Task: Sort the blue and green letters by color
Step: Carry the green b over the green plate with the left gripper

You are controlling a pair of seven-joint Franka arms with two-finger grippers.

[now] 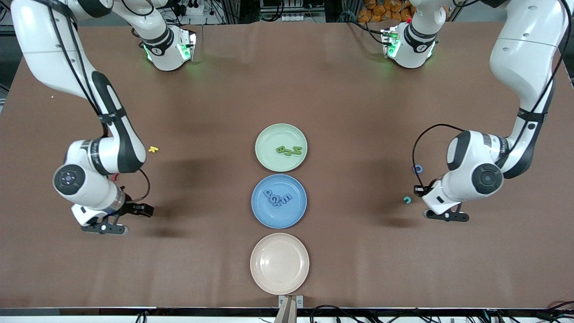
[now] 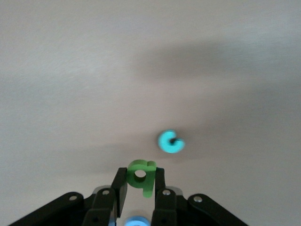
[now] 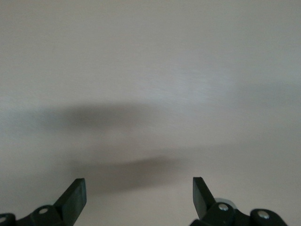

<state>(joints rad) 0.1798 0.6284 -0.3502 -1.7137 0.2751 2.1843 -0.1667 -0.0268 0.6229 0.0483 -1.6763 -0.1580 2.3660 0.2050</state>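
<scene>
Nearest the camera, a beige plate (image 1: 279, 264) is seen, with the blue plate (image 1: 279, 201) and green plate (image 1: 281, 147) of sorted letters farther off. A green letter (image 2: 141, 176) is clamped in the left gripper (image 2: 140, 186) over the table beside a teal letter (image 2: 170, 142). The right gripper (image 3: 139, 194) is held spread wide, moving

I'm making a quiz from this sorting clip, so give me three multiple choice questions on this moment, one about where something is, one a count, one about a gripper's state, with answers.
1. Where does the teal letter lie?
A. On the table toward the left arm's end
B. In the blue plate
C. In the beige plate

2. How many plates are on the table?
A. Two
B. Three
C. Four

3. What is the left gripper doing?
A. Standing open and empty
B. Shut on a green letter
C. Shut on a plate rim

Answers: 1 A, it sits on bare table near the left arm. 2 B, green plate, blue plate, beige plate. 3 B, the left wrist view shows the green letter pinched between its fingers.
</scene>
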